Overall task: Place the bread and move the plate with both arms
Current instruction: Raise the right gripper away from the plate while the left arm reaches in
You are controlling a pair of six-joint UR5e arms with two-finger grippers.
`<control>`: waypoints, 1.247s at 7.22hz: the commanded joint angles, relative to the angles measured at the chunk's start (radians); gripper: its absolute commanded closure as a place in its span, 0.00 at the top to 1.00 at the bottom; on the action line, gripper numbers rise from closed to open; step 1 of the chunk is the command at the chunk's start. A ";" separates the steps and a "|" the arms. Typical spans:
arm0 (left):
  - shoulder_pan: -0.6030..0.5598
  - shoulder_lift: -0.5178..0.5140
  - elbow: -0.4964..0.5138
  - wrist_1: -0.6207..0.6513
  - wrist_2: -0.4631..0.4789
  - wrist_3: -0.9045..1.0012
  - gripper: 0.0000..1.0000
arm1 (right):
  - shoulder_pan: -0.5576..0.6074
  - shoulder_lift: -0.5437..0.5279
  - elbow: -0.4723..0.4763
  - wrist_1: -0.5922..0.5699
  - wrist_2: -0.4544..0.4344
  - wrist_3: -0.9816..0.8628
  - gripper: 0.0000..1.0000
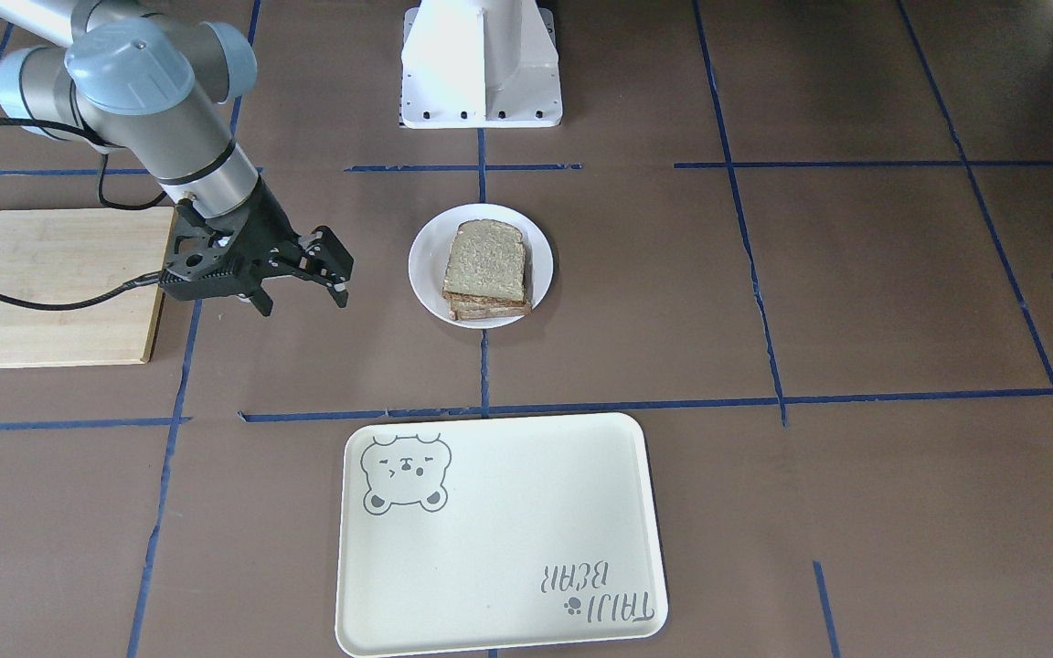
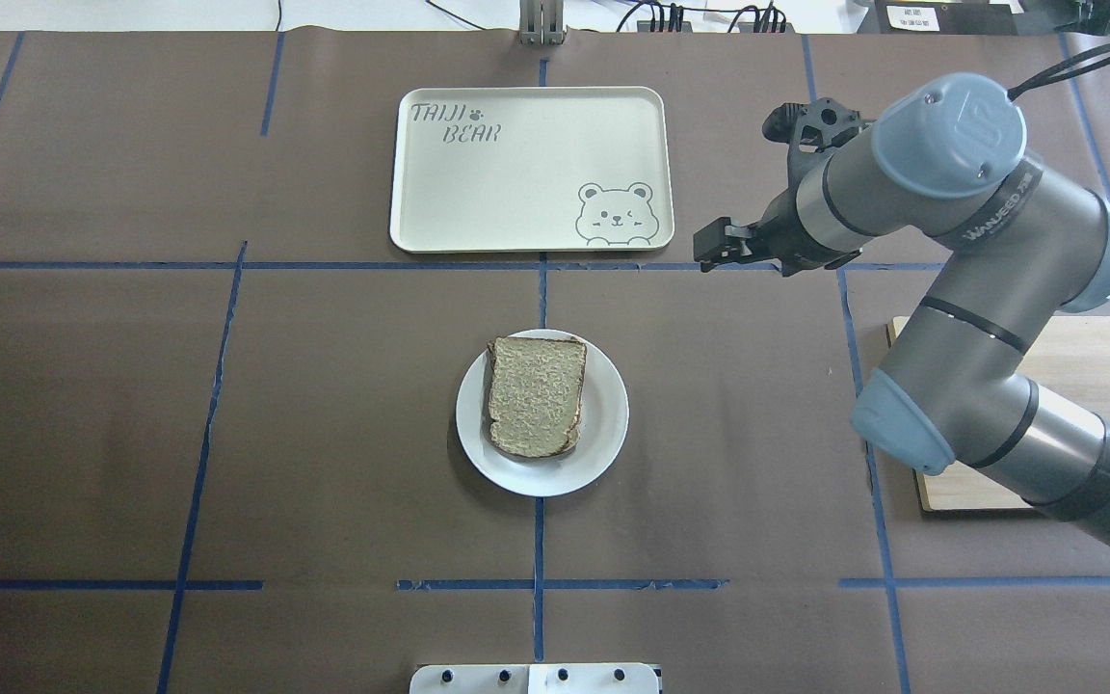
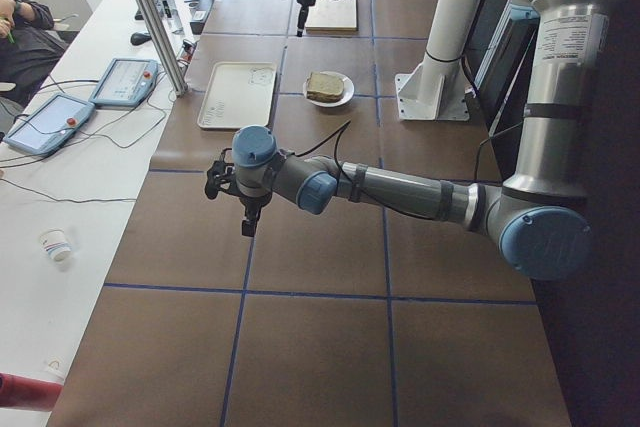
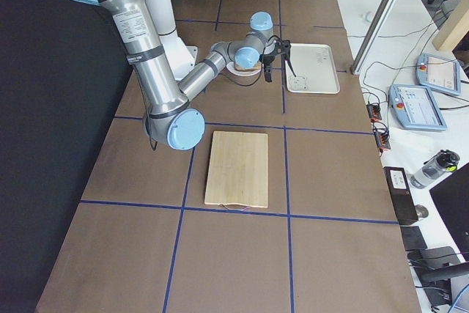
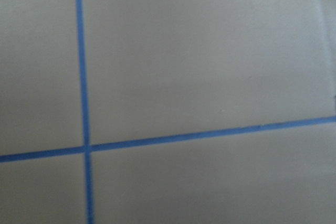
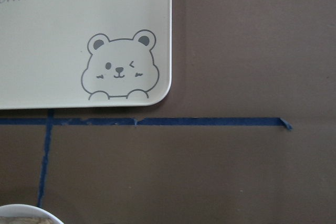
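Here, at the middle of the tabletop (image 1: 856, 302), the plate (image 1: 424, 274) is seen with the bread (image 1: 486, 259) laid on it.
The right gripper (image 1: 301, 294) is held above the tabletop near the plate, its fingers (image 1: 337, 277) spread wide, with nothing gripped or touched. Whether the left gripper's (image 3: 247, 225) fingers are apart cannot be told.

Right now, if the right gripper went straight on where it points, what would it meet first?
The right gripper points down, so likely the bare table beside the tray, near its bear corner.
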 commanded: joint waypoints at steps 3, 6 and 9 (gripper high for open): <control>0.159 -0.013 0.042 -0.485 0.015 -0.594 1.00 | 0.196 -0.131 0.049 -0.154 0.158 -0.378 1.00; 0.391 -0.042 0.056 -0.774 0.283 -1.029 1.00 | 0.308 -0.254 0.049 -0.153 0.217 -0.539 1.00; 0.673 -0.127 0.056 -0.876 0.594 -1.286 0.89 | 0.434 -0.326 0.020 -0.154 0.355 -0.722 1.00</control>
